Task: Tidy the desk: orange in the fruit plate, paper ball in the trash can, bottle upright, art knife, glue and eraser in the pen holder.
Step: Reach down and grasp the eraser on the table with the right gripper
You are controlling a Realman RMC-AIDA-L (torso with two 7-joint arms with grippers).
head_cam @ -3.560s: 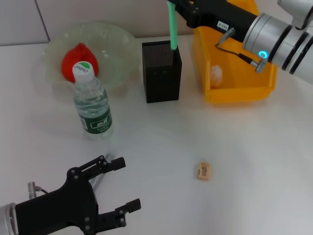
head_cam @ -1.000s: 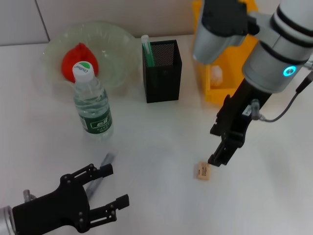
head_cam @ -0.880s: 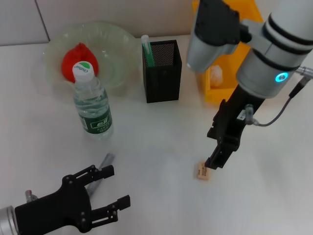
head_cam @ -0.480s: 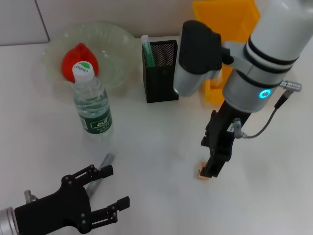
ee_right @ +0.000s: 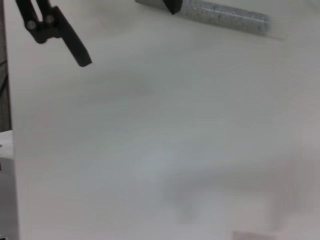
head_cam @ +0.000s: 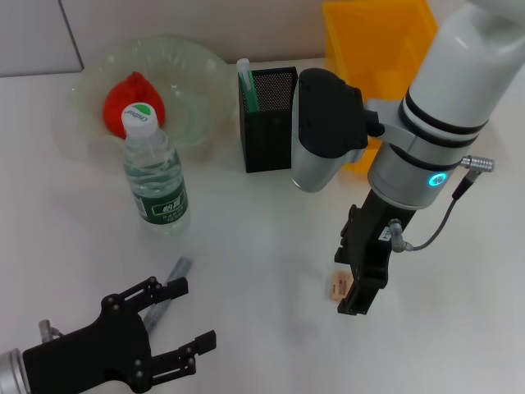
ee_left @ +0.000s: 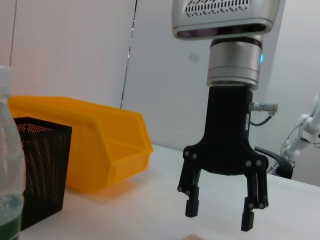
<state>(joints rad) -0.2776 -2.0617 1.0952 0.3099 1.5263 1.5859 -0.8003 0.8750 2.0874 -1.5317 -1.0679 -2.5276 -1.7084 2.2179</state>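
Observation:
A small tan eraser lies on the white desk. My right gripper hangs open right over it, one finger on each side; the left wrist view shows it just above the eraser's top edge. My left gripper is open and empty at the near left, beside a grey speckled stick, also in the right wrist view. The bottle stands upright. The orange lies in the fruit plate. A green stick stands in the black pen holder. The paper ball is hidden.
The yellow bin stands at the back right, partly behind my right arm; it also shows in the left wrist view. The bottle and pen holder stand between the plate and the desk's middle.
My right arm left the green stick in the pen holder, swung down to the eraser and shifted a little nearer, straddling it. The left gripper has barely moved.

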